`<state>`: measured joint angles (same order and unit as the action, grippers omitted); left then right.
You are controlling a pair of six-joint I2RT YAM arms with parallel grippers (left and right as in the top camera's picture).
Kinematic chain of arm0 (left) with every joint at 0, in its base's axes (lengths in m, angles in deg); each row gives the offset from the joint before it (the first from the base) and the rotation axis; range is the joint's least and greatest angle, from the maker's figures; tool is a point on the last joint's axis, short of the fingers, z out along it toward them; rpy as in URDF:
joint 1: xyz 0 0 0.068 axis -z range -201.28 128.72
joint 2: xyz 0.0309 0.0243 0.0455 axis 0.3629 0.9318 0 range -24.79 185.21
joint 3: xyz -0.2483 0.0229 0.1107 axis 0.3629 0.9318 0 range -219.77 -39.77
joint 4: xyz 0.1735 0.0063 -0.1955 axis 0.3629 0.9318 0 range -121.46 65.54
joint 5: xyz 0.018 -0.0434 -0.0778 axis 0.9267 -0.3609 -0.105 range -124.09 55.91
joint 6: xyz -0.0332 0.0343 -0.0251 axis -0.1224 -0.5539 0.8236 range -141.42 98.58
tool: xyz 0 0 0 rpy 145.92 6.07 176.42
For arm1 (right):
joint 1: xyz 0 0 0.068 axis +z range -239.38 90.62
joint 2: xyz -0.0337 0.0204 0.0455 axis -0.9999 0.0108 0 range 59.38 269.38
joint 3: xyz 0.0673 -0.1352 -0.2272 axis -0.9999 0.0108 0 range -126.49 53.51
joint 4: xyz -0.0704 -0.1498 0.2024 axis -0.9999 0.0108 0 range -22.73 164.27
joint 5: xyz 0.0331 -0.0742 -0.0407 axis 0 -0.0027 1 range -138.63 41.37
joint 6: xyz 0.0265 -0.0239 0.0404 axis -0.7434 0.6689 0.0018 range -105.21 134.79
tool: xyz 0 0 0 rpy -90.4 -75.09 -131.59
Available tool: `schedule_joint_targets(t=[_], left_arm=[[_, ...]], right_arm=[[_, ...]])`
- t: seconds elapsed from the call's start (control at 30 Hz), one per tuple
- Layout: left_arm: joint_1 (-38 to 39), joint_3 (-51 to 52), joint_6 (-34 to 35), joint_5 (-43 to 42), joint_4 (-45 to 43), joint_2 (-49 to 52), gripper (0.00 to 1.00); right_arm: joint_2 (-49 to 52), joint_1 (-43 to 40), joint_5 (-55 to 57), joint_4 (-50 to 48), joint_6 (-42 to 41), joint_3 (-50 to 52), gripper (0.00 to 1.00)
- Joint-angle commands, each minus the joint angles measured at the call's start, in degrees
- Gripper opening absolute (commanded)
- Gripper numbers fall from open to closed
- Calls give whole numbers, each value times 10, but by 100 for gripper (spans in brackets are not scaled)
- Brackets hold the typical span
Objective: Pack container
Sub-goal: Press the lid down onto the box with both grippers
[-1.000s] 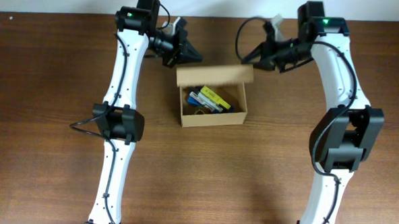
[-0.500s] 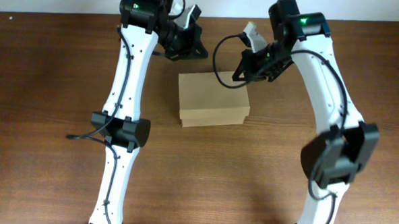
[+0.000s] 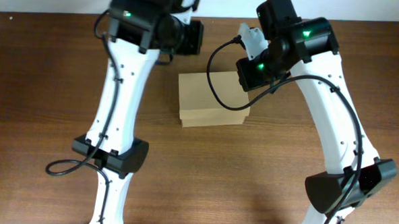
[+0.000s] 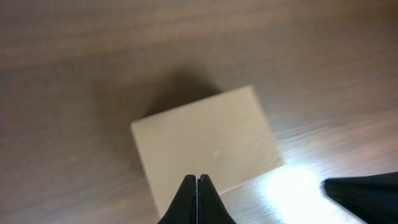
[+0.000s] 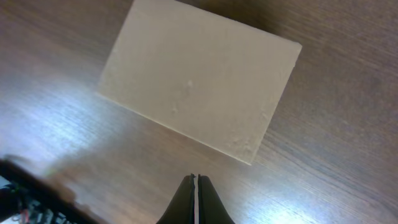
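Observation:
The container [image 3: 211, 99] is a tan cardboard box in the middle of the wooden table, its flap lid down flat, so the inside is hidden. My left gripper [image 4: 197, 182] hangs shut and empty above the box's near edge, clear of the lid [image 4: 205, 143]. The left arm's head [image 3: 184, 37] sits behind the box's back left corner. My right gripper [image 5: 196, 180] is shut too, holding nothing, over bare wood just off one long side of the box [image 5: 199, 81]. The right arm's head [image 3: 257, 68] overlaps the box's back right corner from above.
The brown table [image 3: 45, 85] runs out on all sides of the box, with a pale wall strip along the back. A black cable [image 3: 217, 99] loops from the right arm over the box. A dark part of the other arm shows at the left wrist view's lower right [image 4: 364, 194].
A second ago the box stood open with items showing; its lid is now down. Since half a second ago both arms have lifted and drawn in, away from the lid.

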<state>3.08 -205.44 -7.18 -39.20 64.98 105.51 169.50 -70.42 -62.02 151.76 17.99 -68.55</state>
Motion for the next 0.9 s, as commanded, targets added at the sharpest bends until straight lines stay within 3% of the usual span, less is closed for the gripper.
schedule_joint_targets(t=[0.0, 0.37, 0.87], left_arm=[[3, 81, -13, 64, 2, 11, 1], [3, 292, -13, 79, -32, 11, 1], [4, 452, -13, 38, -124, 11, 2]], right_arm=[[0, 7, 27, -16, -7, 33, 4], [19, 6, 27, -106, -7, 186, 4], [98, 5, 36, -124, -7, 205, 4]])
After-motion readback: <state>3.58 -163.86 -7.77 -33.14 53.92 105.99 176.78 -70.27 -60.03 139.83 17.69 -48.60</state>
